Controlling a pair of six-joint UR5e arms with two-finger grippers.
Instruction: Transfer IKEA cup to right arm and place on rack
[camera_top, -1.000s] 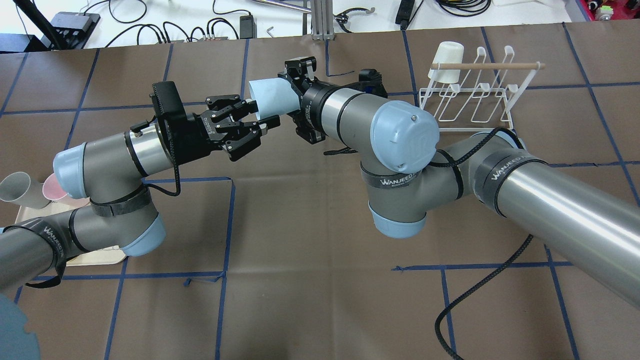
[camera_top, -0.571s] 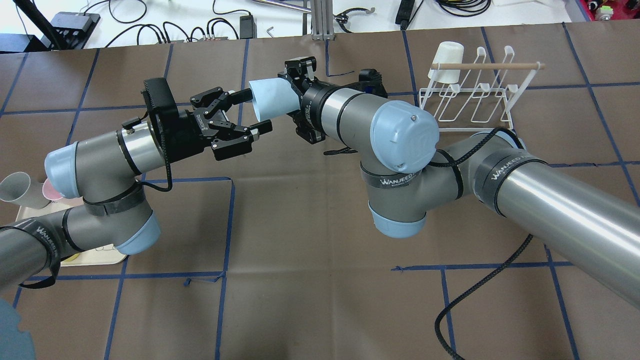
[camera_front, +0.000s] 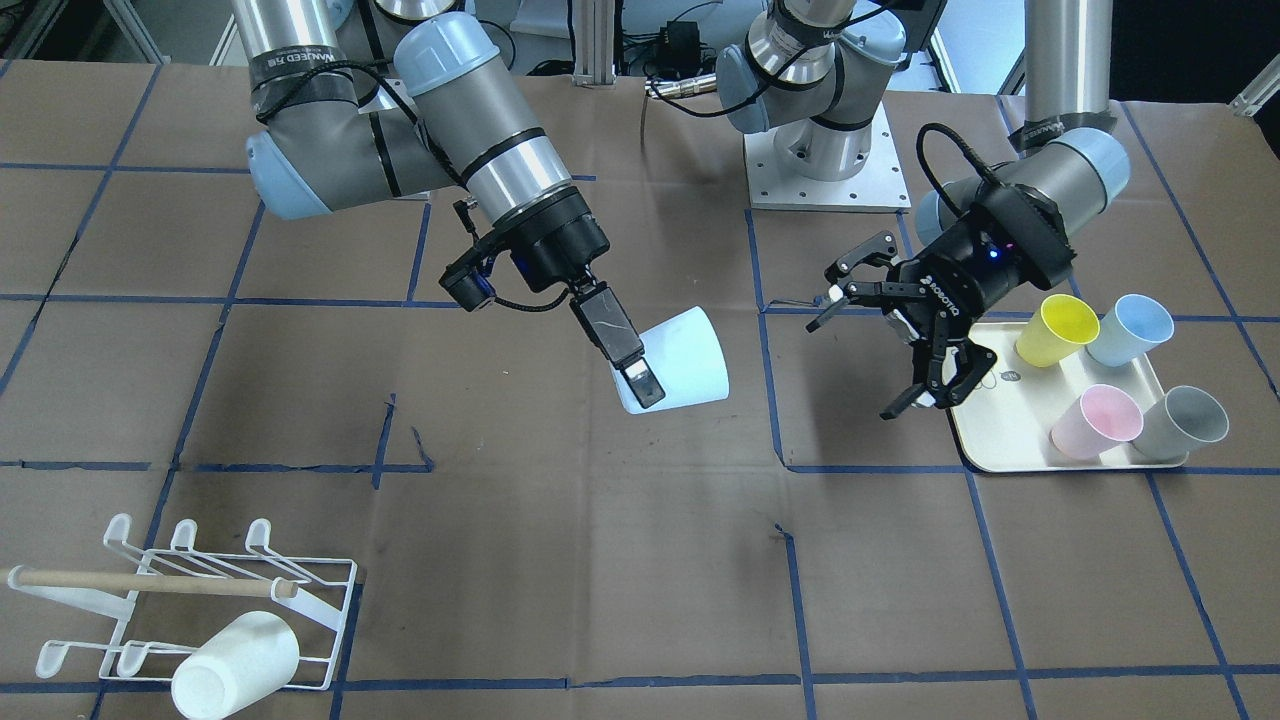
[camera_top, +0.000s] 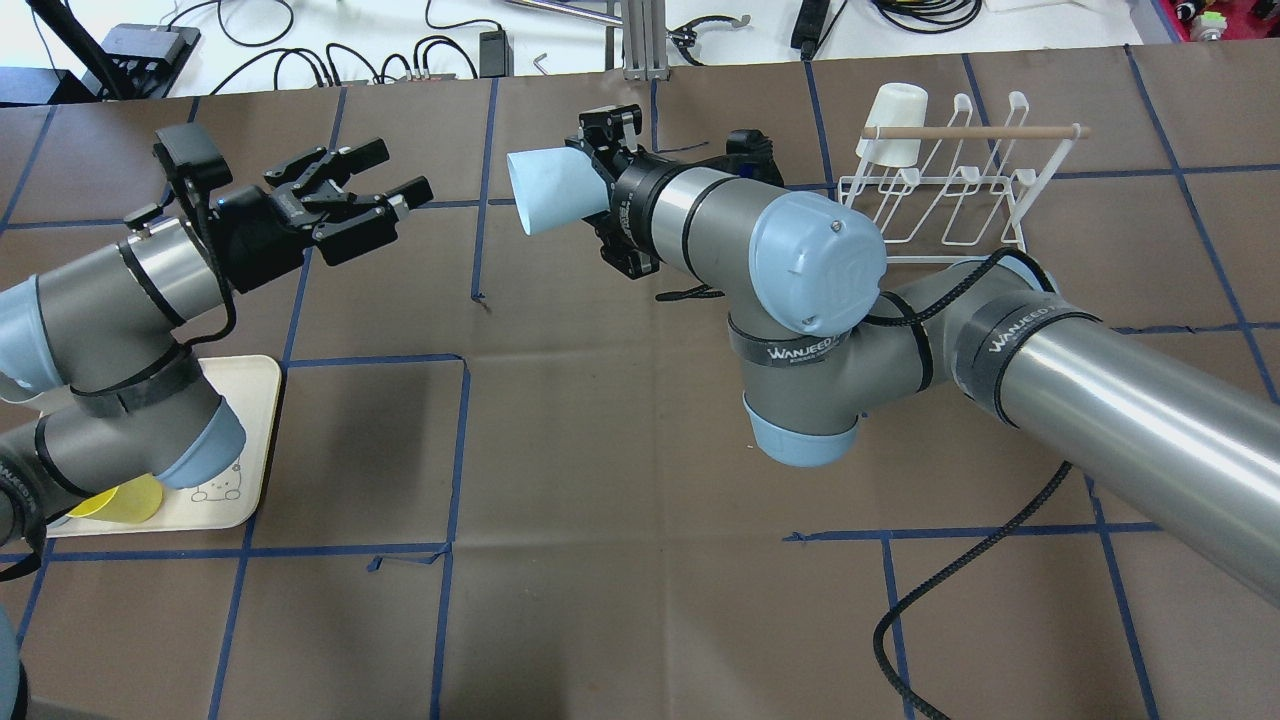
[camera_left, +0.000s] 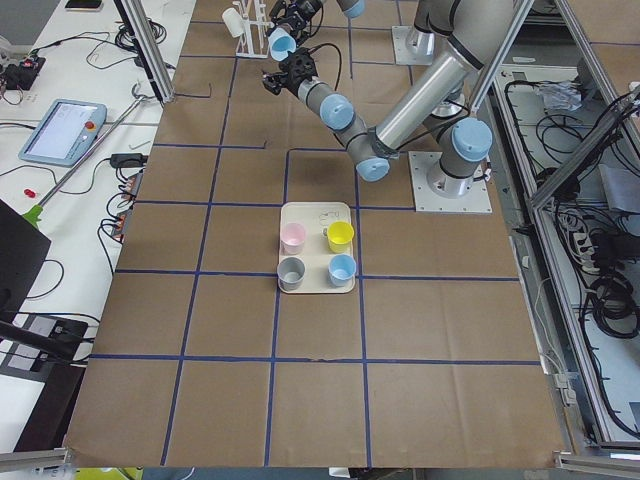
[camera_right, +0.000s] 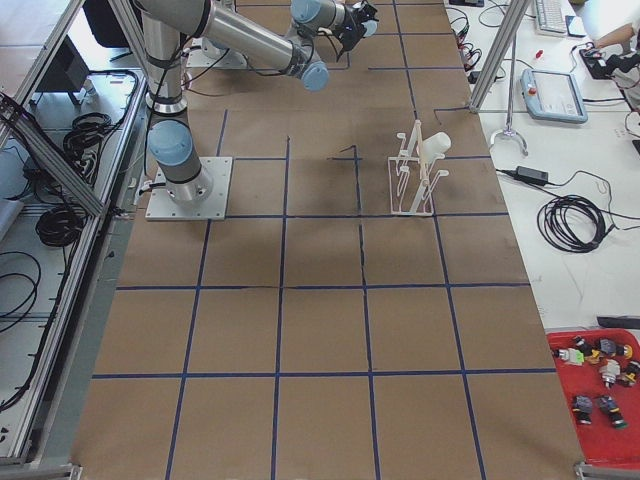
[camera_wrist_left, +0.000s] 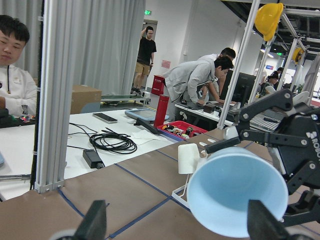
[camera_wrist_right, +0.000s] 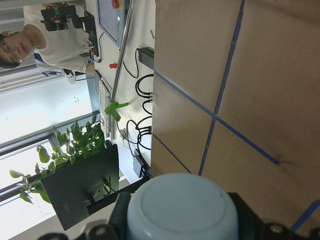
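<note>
Right tool (camera_front: 645, 380) clamped on pale-blue cup (camera_front: 680, 362), tilted above table (camera_top: 620, 500) centre; second finger hidden, outside cup on its far side. Left tool (camera_top: 398, 170) empty, spread wide, overhead upper left. Rack (camera_top: 940, 205) upper right, well apart.

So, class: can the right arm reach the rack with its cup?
Probably yes: the left arm hangs clear of the blue cup, and only one white cup occupies the rack.
</note>
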